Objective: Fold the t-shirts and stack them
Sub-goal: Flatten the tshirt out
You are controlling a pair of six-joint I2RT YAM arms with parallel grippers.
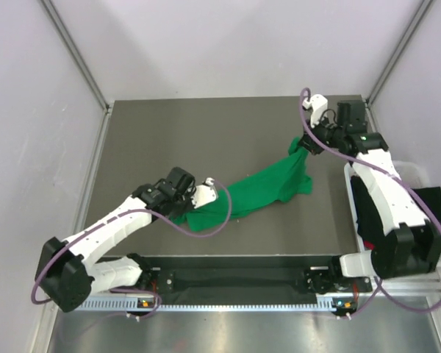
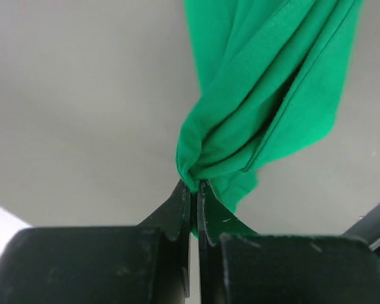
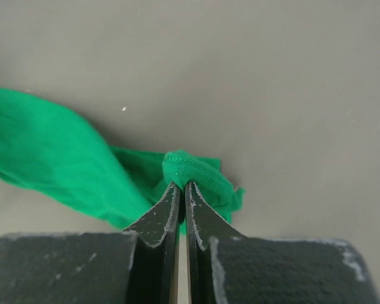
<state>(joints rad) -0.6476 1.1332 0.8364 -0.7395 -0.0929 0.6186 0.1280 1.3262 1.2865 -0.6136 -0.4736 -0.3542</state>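
Two sets of jaws pinch opposite ends of the green t-shirt [image 1: 268,187].

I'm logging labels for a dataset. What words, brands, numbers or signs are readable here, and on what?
None can be read. The green t-shirt shows no print or tag. The left end effector, the right end effector and the table bear no legible marks.

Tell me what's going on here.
Both arms are handling one green t-shirt. The left arm has its jaws shut on one bunched end near the front of the table. The right arm has its jaws shut on the other end, toward the far right. The shirt runs between them, twisted, not yet folded.
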